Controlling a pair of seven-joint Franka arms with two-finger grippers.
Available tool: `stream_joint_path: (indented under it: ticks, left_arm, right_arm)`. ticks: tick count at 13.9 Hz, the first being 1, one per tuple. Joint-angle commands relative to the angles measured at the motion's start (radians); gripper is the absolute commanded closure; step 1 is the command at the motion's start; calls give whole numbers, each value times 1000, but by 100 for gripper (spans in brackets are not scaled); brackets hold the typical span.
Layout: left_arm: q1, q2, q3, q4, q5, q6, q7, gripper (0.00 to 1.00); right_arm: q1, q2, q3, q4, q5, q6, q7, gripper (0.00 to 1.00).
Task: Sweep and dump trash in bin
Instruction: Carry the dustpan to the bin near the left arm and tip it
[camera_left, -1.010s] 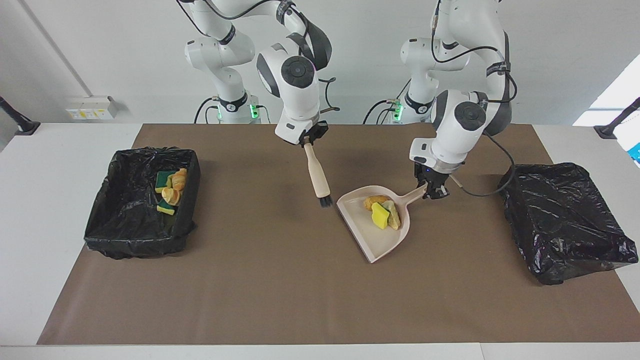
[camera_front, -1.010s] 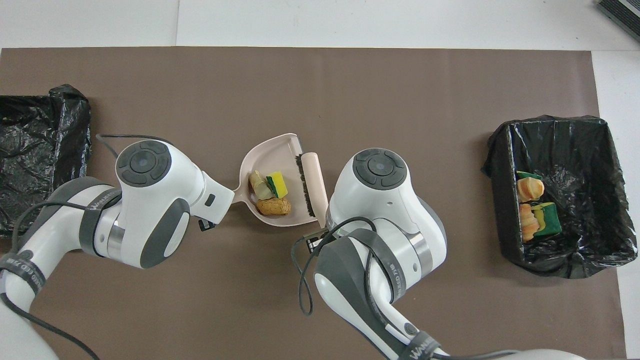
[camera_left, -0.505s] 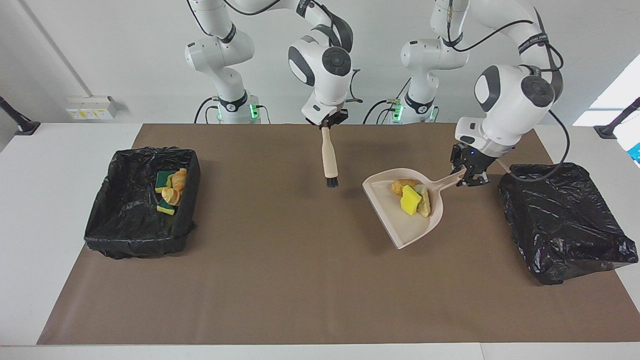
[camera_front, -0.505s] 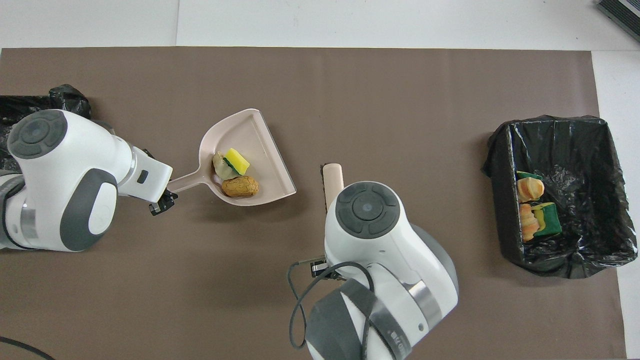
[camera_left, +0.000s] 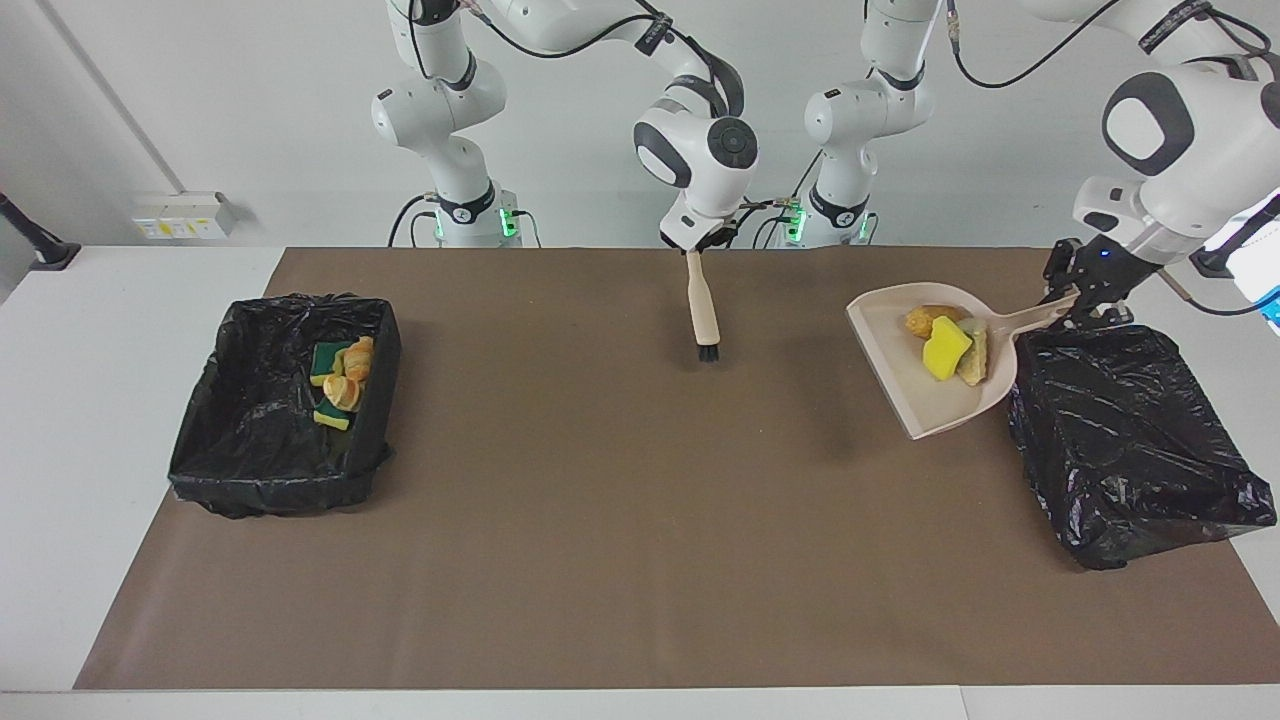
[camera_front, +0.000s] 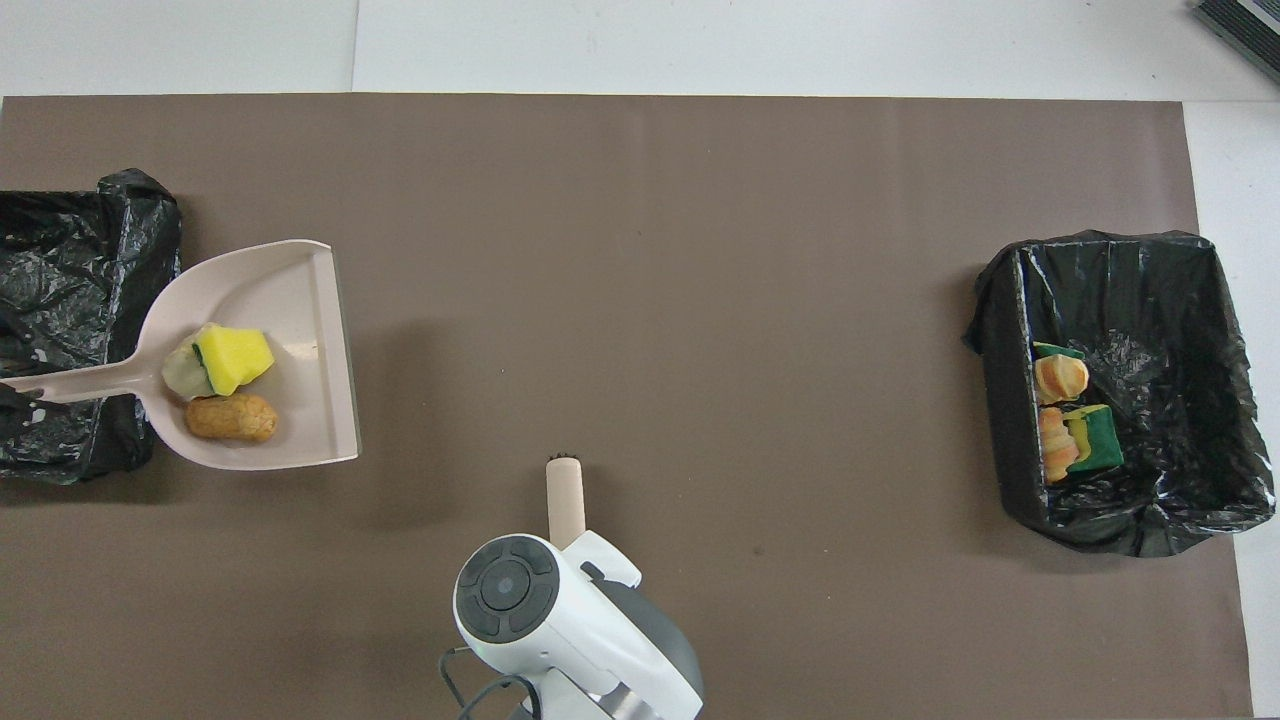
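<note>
- Sitting at the frame's left in the facing view, a bag-lined bin (camera_left: 285, 400) held four scraps (camera_left: 340, 385).
- At upper centre, the right gripper (camera_left: 703, 243) was clenched on a brush (camera_left: 703, 310).
- At right, the left gripper (camera_left: 1078, 300) clasped the dustpan (camera_left: 935, 400) handle; three light, soft trash (camera_left: 945, 340) pieces rode loose, so level carrying seemed wise.
- At far right sat another lined bin (camera_left: 1130, 450).

Readable text: you will find none in either view.
Arm bands (camera_left: 652, 38): lettering on the dark bands, too small for you to read.
Wall box (camera_left: 184, 215): yellow stickers, their print not legible to you.
Dustpan (camera_left: 905, 395): no label or brand visible.
Brush (camera_left: 703, 302): no marking visible.
Bin liners (camera_left: 1130, 440): plain black.
</note>
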Motion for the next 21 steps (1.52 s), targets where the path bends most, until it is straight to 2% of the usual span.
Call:
stream_joint_path:
  ticks: [1, 3, 5, 6, 7, 10, 11, 14, 16, 19, 21]
  left_arm:
    - [121, 102, -13, 189, 38, -112, 156, 100]
    - [202, 145, -13, 274, 64, -143, 262, 100]
    - [238, 162, -9, 298, 132, -119, 374, 100]
    - [274, 178, -7, 326, 140, -111, 388, 100]
    - [303, 207, -7, 363, 141, -111, 397, 100]
    - [337, 292, -6, 501, 216, -97, 409, 100]
    - [344, 297, -4, 507, 221, -76, 409, 100]
    - [371, 303, -3, 507, 224, 34, 400, 100]
    - [365, 306, -9, 506, 245, 135, 391, 100]
    - [333, 309, -10, 480, 365, 241, 275, 100]
    - [279, 301, -10, 449, 498, 293, 212, 100]
  right_arm:
    - [9, 28, 0, -6, 22, 15, 14, 100]
    - [9, 30, 0, -5, 24, 9, 17, 100]
    - [9, 30, 0, -9, 24, 18, 15, 100]
    - [9, 30, 0, -9, 22, 17, 17, 82]
    - [16, 27, 0, 1, 4, -1, 15, 1]
    - [-13, 28, -3, 62, -1, -60, 2, 0]
    - [-36, 27, -5, 86, -1, -74, 2, 0]
    - [-90, 24, -8, 149, -22, -98, -3, 0]
    - [-164, -18, -5, 152, -27, -103, -64, 0]
    - [-240, -53, -12, 204, -50, -165, -211, 0]
    - [-291, -53, -8, 250, -103, -201, -274, 0]
